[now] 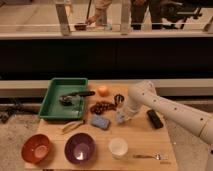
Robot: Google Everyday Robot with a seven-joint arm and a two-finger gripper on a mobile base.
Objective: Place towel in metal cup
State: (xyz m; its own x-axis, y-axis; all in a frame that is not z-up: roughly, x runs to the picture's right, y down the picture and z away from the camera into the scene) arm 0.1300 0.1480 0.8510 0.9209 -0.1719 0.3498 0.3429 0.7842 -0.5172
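The gripper point(121, 115) is rising a little above the wooden table point(145, 140), right of the blue sponge point(100, 121). Its fingers are pinched together on the towel point(119, 119), seen as a pale grey-blue patch being lifted off the table. The metal cup point(119, 98) is set just behind the towel, beside the dark grapes point(101, 106). An orange point(102, 90) and a green tray point(57, 97) are seen further back. A white cup point(118, 147), purple bowl point(80, 148) and red bowl point(36, 148) are lined along the front edge.
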